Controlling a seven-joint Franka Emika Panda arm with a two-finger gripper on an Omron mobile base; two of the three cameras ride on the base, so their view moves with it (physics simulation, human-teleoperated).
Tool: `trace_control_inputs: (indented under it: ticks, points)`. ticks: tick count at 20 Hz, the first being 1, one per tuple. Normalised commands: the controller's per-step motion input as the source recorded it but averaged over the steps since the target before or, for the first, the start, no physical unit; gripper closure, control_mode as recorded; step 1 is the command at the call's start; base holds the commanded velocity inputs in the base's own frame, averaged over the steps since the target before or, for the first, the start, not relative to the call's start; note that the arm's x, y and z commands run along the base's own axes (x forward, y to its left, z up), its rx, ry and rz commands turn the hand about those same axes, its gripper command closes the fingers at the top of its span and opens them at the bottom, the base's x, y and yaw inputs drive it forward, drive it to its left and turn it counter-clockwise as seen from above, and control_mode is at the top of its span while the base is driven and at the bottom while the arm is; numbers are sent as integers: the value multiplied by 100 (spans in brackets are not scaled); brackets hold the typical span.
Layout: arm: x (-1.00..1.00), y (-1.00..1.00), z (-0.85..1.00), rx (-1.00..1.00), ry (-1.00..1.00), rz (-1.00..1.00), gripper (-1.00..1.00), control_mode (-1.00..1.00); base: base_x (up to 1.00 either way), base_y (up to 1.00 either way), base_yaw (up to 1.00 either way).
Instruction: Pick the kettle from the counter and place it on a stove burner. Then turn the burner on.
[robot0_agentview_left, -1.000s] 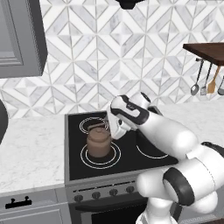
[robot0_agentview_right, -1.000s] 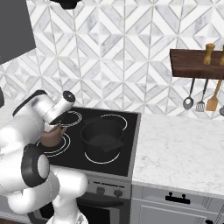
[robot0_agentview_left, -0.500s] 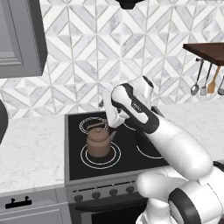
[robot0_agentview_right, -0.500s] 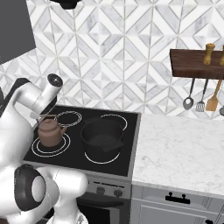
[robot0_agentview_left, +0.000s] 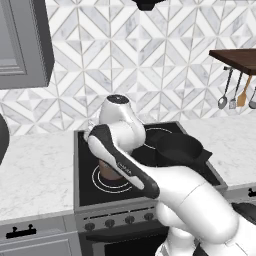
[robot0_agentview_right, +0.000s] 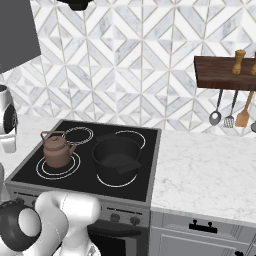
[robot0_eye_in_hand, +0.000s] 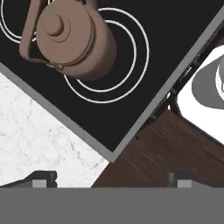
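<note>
One risk we see: with our gripper (robot0_eye_in_hand: 109, 181) spread wide and empty, the kettle (robot0_eye_in_hand: 68, 37) well ahead on the burner (robot0_eye_in_hand: 107, 65), reaching for the knobs (robot0_agentview_right: 116, 217) could turn the wrong one.

Matt copper-brown metal kettle (robot0_eye_in_hand: 70, 37) on glossy black glass stove burner (robot0_eye_in_hand: 131, 65); veined marble counter (robot0_eye_in_hand: 39, 140).

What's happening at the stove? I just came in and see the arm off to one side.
The kettle sits on the front double-ring burner, beside a black pot. The gripper is open and holds nothing, looking down over the stove's front corner. The burner knob hasn't been touched yet, as far as I can tell.
</note>
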Motion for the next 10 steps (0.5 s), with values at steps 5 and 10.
trace_control_inputs:
  ticks: [5,10]
  points:
    - [-100,79,-100,-81,0,36,-100,-100,0,0,0]
    - [-100,34,-76,-92,-31,21,-100,-100,0,0,0]
